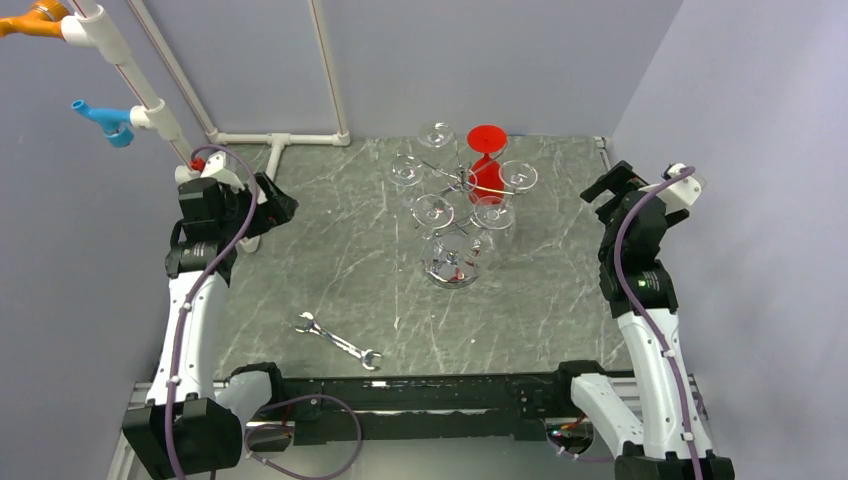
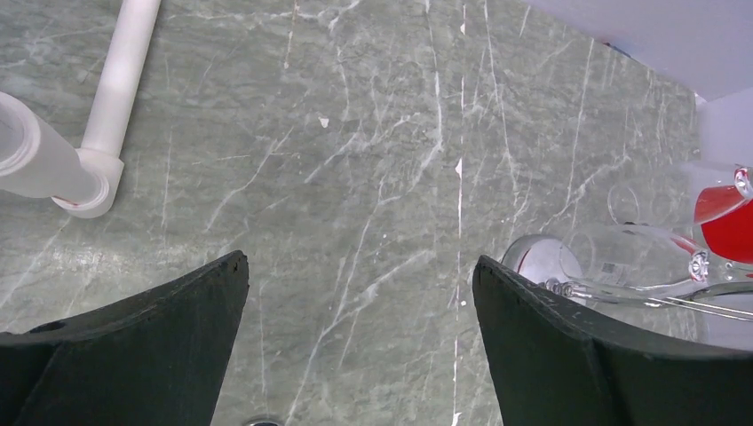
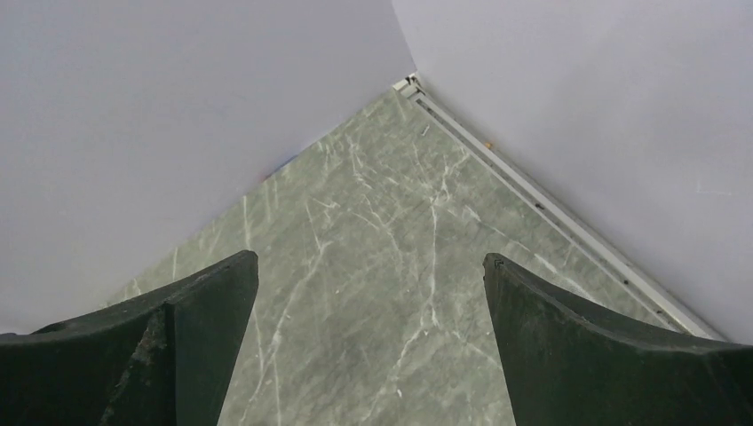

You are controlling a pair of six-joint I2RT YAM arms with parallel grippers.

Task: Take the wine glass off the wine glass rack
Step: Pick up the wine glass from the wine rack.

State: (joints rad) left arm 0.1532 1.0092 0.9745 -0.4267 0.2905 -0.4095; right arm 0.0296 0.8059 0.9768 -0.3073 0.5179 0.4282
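Two wide, empty: left pincer (image 2: 360,275), right pincer (image 3: 371,271). I'd pinch red wine glass (image 1: 487,178) by stem, slide outward off wine glass rack (image 1: 452,266) w/o bumping clear glasses (image 1: 433,210).

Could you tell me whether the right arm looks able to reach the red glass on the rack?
Probably yes, with care. The right tool is open and empty, and bare table lies between it and the rack. But a clear glass hangs close beside the red glass on that arm's side.

No legible text, no readable labels, brands, numbers or signs in any view
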